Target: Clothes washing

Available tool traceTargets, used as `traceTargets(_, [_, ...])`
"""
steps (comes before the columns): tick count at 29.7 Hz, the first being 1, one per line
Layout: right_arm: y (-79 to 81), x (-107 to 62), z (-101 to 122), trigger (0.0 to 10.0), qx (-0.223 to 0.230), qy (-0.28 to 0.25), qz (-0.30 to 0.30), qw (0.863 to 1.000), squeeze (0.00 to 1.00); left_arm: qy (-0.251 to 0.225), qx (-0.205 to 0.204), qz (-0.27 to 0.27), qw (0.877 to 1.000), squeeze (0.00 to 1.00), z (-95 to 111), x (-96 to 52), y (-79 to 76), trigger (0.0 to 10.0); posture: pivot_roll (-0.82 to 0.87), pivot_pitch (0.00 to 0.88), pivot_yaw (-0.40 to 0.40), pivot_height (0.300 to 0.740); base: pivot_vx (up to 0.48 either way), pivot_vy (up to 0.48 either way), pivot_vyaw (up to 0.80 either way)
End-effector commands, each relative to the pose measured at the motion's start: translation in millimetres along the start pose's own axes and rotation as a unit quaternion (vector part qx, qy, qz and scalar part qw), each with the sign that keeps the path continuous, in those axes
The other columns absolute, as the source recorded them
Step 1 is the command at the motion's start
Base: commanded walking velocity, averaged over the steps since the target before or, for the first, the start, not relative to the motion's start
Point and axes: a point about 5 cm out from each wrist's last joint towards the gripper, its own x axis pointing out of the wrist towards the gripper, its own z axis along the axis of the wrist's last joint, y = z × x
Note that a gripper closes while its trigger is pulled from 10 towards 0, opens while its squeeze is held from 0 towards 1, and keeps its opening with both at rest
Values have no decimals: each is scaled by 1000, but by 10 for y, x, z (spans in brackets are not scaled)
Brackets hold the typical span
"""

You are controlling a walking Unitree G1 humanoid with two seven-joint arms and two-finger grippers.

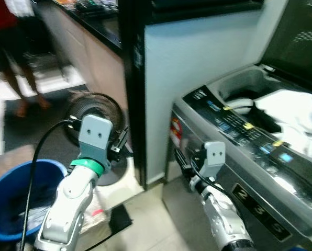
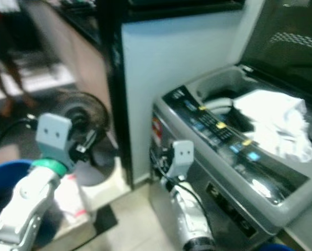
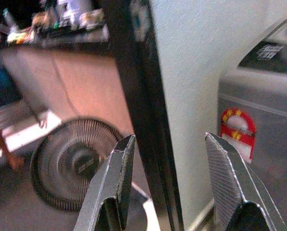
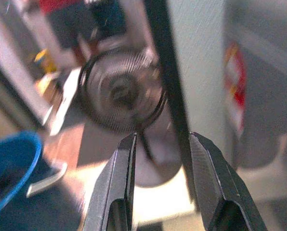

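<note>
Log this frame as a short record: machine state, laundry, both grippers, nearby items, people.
machine: top-loading washing machine, lid up
laundry: white clothes piled in the drum opening
left gripper: open, empty, raised beside the pillar
right gripper: open, empty, in front of the machine
nearby: floor fan and blue bucket on the robot's left
people: a person's legs in the background, blurred

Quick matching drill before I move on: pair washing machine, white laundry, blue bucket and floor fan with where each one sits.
Things:
1. washing machine
2. white laundry
3. blue bucket
4. floor fan

Places:
A. on the floor by the left arm
B. heaped in the open tub
C. to the robot's right, lid up
D. on the floor left of the black post

Pairs: 1-C, 2-B, 3-A, 4-D
</note>
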Motion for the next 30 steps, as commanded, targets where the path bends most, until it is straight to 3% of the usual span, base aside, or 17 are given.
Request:
traceTargets(1, [6,-68,-190,10000,-9,41,5,999,0,34,5,-5,999,0,-173,-37,-29,10000,94,5,6,740,0,0,744])
traceTargets(3, [6,-68,-190,10000,-9,41,5,999,0,34,5,-5,999,0,-173,-37,-29,10000,94,5,6,740,0,0,744])
traceTargets(4, [-24,-125,-311,10000,-11,63,-6,998,0,63,1,-2,998,0,-334,-86,-30,10000,90,5,6,740,0,0,744])
traceTargets(5, [-24,-125,-311,10000,-11,63,-6,998,0,63,1,-2,998,0,-334,-86,-30,10000,90,5,6,740,0,0,744])
traceTargets(7, [-113,-278,-590,10000,-8,118,-45,992,0,140,-12,-1,990,0,-752,-257,-50,10000,84,3,4,740,0,0,744])
traceTargets(8, [-113,-278,-590,10000,-8,118,-45,992,0,140,-12,-1,990,0,-752,-257,-50,10000,84,3,4,740,0,0,744])
traceTargets(11, [-203,-576,-979,10000,-9,214,-83,973,0,231,-26,-6,972,0,-1222,-530,-120,10000,77,0,4,740,0,0,744])
traceTargets(20, [-233,-689,-1082,10000,-12,242,-91,966,0,241,-14,-3,970,0,-1297,-586,-126,10000,76,0,7,740,0,0,567])
traceTargets(30, [-182,-547,-982,10000,-12,205,-77,976,0,228,13,1,973,0,-1316,-545,-99,10000,77,0,13,740,0,0,0])
